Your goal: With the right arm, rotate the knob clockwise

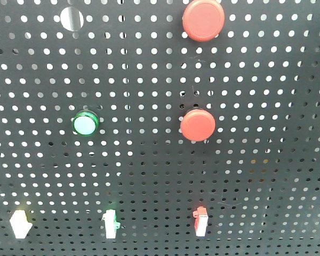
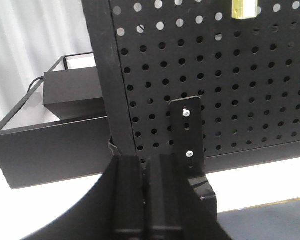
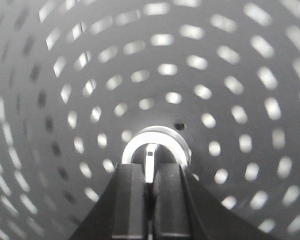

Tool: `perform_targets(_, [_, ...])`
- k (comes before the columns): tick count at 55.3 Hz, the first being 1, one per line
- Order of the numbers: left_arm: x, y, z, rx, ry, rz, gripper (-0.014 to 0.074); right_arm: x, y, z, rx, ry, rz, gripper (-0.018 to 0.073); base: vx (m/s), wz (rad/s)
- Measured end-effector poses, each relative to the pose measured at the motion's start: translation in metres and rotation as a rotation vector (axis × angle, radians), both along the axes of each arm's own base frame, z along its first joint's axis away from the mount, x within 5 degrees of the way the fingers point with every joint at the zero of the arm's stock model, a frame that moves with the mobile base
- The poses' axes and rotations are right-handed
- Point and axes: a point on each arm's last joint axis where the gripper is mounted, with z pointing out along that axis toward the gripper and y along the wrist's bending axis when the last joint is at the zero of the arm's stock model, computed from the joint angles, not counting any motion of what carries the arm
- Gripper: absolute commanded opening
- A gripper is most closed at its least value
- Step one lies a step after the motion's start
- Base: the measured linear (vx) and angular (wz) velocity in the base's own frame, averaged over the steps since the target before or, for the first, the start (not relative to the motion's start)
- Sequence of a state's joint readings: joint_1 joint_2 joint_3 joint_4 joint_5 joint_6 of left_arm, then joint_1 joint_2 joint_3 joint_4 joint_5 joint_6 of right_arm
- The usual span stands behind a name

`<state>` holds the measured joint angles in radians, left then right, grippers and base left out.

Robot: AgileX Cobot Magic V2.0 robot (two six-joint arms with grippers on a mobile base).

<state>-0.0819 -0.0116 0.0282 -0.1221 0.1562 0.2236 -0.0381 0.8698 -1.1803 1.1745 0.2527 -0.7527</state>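
In the right wrist view a knob with a silver ring (image 3: 138,141) and a white centre lever sits on the perforated panel (image 3: 90,60), very close to the camera. My right gripper (image 3: 149,169) is shut on that white lever, one black finger on each side. The panel's holes look smeared in an arc around the knob. In the left wrist view my left gripper (image 2: 147,162) is shut with nothing between its fingers, low in front of the panel's foot bracket (image 2: 186,131). Neither gripper shows in the front view, and I cannot tell which fitting there is the knob.
The front view shows the dark pegboard (image 1: 149,69) with two red round buttons (image 1: 203,20) (image 1: 197,125), a green lamp (image 1: 85,124) and three small white fittings (image 1: 20,223) (image 1: 111,223) (image 1: 200,221) along the bottom. A black open box (image 2: 50,145) stands left of the panel frame.
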Motion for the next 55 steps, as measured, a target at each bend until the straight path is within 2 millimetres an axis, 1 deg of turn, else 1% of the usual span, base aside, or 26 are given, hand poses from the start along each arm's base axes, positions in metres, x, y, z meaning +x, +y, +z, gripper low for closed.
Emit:
perform_targets(12, [0.0,0.0,0.0,0.0,0.0,0.0,-0.0006,0.0025,-0.0005,-0.0008,0.274,0.031,0.082,-0.0008,0.0,-0.01])
perform_targets(29, [0.0,0.0,0.0,0.0,0.0,0.0,-0.0006,0.003,-0.0013,-0.0009,0.447,0.047,0.134,-0.0008,0.0,0.0])
perform_targets(35, [0.0,0.0,0.0,0.0,0.0,0.0,-0.0006,0.0031,-0.0013,-0.0011,0.482,0.05,0.144,0.0008,0.0,0.0])
perform_targets(41, [0.0,0.0,0.0,0.0,0.0,0.0,-0.0006,0.0029,-0.0013,-0.0013,0.482,0.048,0.144,0.0066,0.0,0.0])
perform_targets(44, [0.0,0.0,0.0,0.0,0.0,0.0,-0.0006,0.0024,-0.0015,-0.0015,0.479,0.044,0.141,0.0114,0.0,0.0])
perform_targets(49, [0.0,0.0,0.0,0.0,0.0,0.0,-0.0006,-0.0006,-0.002,0.0001,0.481,0.032,0.137,0.0218,0.0,0.0])
perform_targets(55, [0.0,0.0,0.0,0.0,0.0,0.0,-0.0006,-0.0066,-0.0071,0.006,0.513,-0.012,0.096,0.0377,0.0,0.0])
